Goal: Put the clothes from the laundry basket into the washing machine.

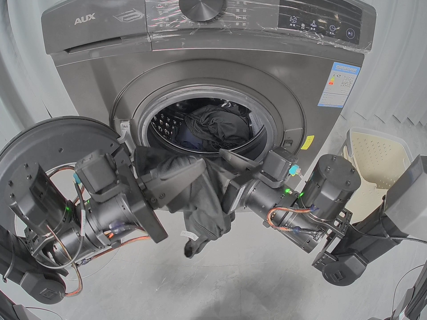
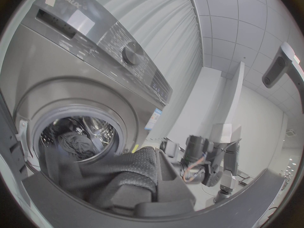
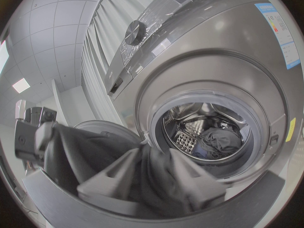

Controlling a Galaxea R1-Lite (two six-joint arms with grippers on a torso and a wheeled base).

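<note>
A dark garment (image 1: 202, 205) hangs between my two grippers just below the open porthole of the grey washing machine (image 1: 213, 67). My left gripper (image 1: 178, 181) is shut on its left part, cloth draped over the fingers (image 2: 164, 178). My right gripper (image 1: 238, 163) is partly open at its right part; the cloth sits between its fingers (image 3: 120, 171). A loose end with a white tag dangles toward the floor. Dark clothes (image 1: 218, 127) lie inside the drum (image 3: 205, 136). The cream laundry basket (image 1: 378, 156) stands to the right of the machine.
The round machine door (image 1: 58, 143) is swung open to the left, behind my left arm. White curtains hang on both sides of the machine. Grey floor (image 1: 231, 281) lies free below the garment.
</note>
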